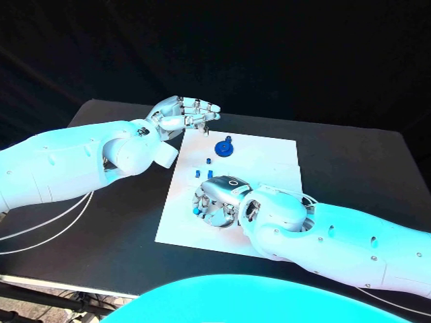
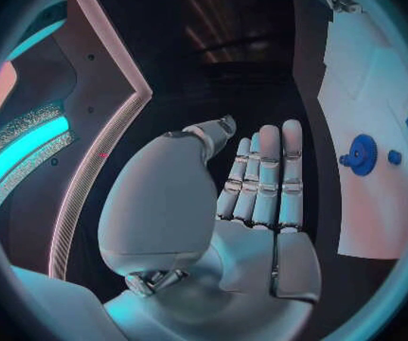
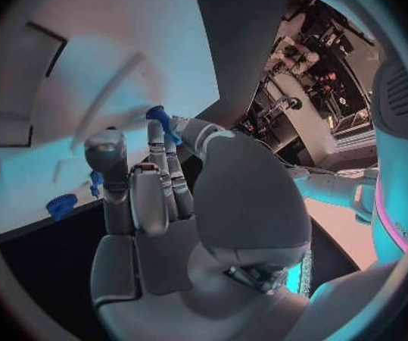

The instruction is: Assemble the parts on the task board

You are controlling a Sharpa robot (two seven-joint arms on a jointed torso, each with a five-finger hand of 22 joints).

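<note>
The white task board (image 1: 269, 158) lies in the middle of the black table. A blue gear (image 1: 223, 147) stands on its far left part, with small blue pegs (image 1: 198, 173) just nearer on the board. My right hand (image 1: 223, 199) hovers low over the board's near left part and pinches a small blue part (image 3: 163, 121) between thumb and fingertips; the same part (image 1: 194, 210) shows at its fingertips. My left hand (image 1: 186, 113) is held above the board's far left corner, fingers stretched out and holding nothing. From the left wrist the gear (image 2: 359, 155) lies to the right of the left hand (image 2: 260, 197).
White cables (image 1: 41, 229) run over the table's left side under my left arm. The board (image 3: 90, 68) has a rectangular recess (image 3: 10, 132). Bare black table (image 1: 361, 168) stretches right of the board.
</note>
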